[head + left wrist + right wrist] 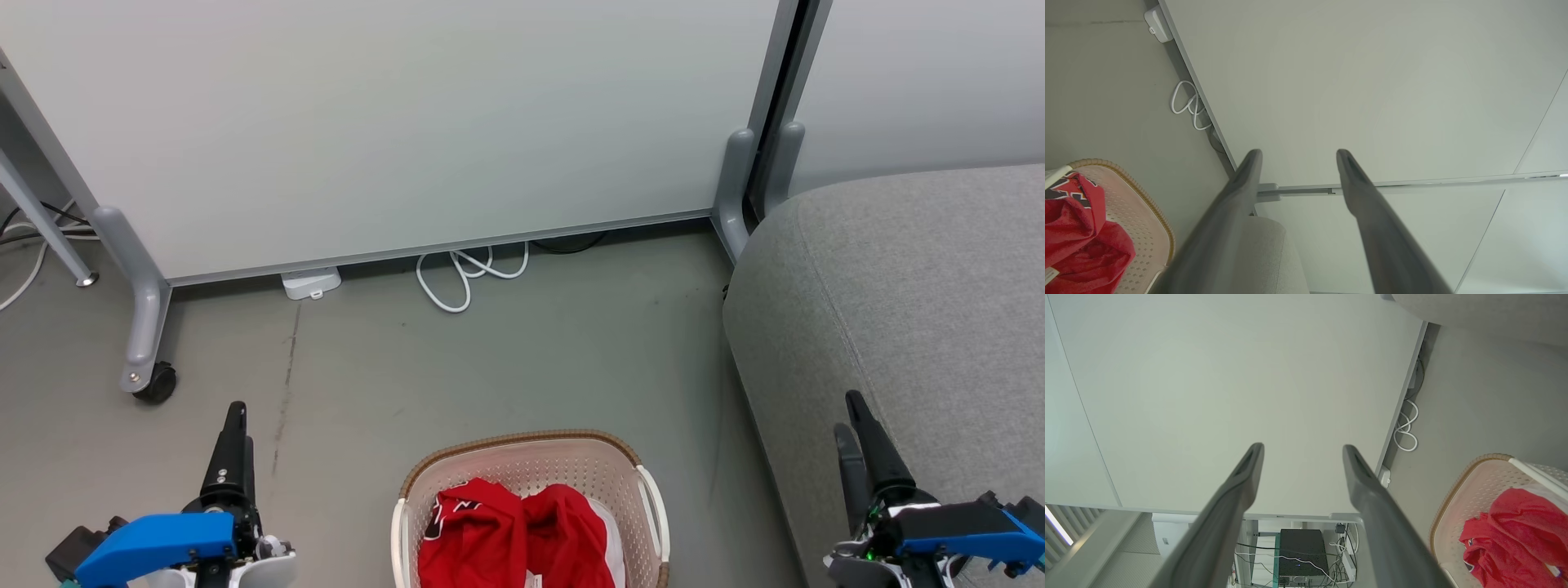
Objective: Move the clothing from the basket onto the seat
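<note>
The cream basket (620,451) stands on the floor at the bottom middle of the head view, with the red clothing (506,531) bunched inside it. The grey seat (914,278) fills the right side. My left gripper (235,412) hovers over the floor left of the basket, and my right gripper (847,415) is over the seat's front edge. In the left wrist view my left gripper (1298,155) is open and empty, with the basket (1143,228), clothing (1077,237) and seat (1274,253) below. My right gripper (1302,451) is also open and empty, beside the basket (1457,498) and clothing (1515,531).
A white partition panel (408,122) on grey legs with a castor (155,380) closes off the back. A looped white cable (465,273) and a white adapter (310,283) lie at its foot. A metal table leg (49,229) stands far left.
</note>
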### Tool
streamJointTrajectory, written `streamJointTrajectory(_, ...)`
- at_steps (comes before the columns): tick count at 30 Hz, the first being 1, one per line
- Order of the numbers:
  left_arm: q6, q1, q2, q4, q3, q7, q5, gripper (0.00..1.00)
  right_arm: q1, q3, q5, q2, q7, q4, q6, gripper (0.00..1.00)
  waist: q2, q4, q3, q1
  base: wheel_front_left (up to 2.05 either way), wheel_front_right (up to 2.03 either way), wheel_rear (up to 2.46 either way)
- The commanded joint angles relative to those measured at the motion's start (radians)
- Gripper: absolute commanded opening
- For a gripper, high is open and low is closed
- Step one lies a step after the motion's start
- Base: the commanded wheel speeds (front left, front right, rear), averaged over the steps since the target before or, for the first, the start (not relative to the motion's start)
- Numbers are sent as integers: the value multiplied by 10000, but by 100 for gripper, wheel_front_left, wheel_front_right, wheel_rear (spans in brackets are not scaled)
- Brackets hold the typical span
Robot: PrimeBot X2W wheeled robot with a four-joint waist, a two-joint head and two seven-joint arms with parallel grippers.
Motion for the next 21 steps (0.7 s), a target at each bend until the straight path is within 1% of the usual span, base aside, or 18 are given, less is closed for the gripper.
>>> streamJointTrajectory(1, 93, -224, 74, -288, -101, -137, 512, 100, -305, 90, -582, -46, -142, -155, 10, 100, -1, 4, 4, 0, 0, 0, 0)
streamJointTrajectory(9, 330, -154, 80, -559, -471, -486, 2286, 100, -350, 280, -2480, -51, -488, -178, 12, 100, -1, 19, 23, 0, 0, 0, 0)
streamJointTrajectory(13, 384, -157, 82, -600, -651, -647, 3412, 100, -365, 358, -3390, -54, -654, -224, 14, 100, -1, 26, 35, 0, 0, 0, 0)
streamJointTrajectory(14, 384, -157, 82, -600, -651, -647, 3412, 100, -365, 358, -3390, -54, -654, -224, 14, 100, -1, 26, 35, 0, 0, 0, 0)
streamJointTrajectory(15, 402, -151, 85, -577, -742, -726, 3897, 100, -370, 415, -3814, -55, -729, -238, 14, 100, -1, 28, 42, 0, 0, 0, 0)
streamJointTrajectory(16, 402, -151, 85, -577, -742, -726, 3897, 100, -370, 415, -3814, -55, -729, -238, 14, 100, -1, 28, 42, 0, 0, 0, 0)
streamJointTrajectory(21, 438, -170, 91, -530, -923, -916, 4954, 100, -397, 495, -4885, -58, -924, -274, 16, 100, -1, 30, 64, 0, 0, 0, 0)
